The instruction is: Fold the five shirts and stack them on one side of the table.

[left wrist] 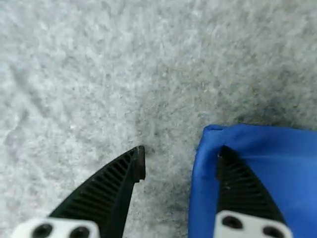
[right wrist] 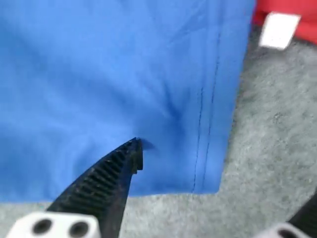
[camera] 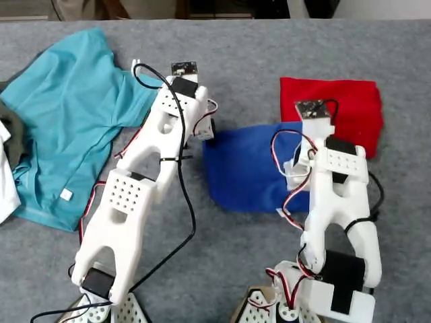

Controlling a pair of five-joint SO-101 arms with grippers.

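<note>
**Left jaws:** released and partly open, straddling one corner of the blue shirt (left wrist: 262,153). One black ribbed finger (left wrist: 116,186) rests on the bare counter (left wrist: 99,74), a grey, felt-like, fuzzy surface. The other finger lies against the blue cloth, whose rounded corner curls up at its tip.

**Right jaws:** also released. One ribbed fingertip (right wrist: 131,153) presses into the smooth blue cloth and raises a small dimple with radiating creases. A double-stitched hem and the shirt's straight edge run between the two fingers. Beyond these jaws lies the red shirt (right wrist: 285,6), just beside the blue hem, with a white square tag (right wrist: 280,29).

**High view:** the blue shirt, a folded rectangle, spans the gap between the two sets of jaws. The red shirt, folded flat, sits just past the right jaws. The teal shirt (camera: 60,128) lies unfolded and rumpled, well apart on the outer side of the left jaws. A dark garment (camera: 15,134) and a white one (camera: 5,185) lie at its far edge.
</note>
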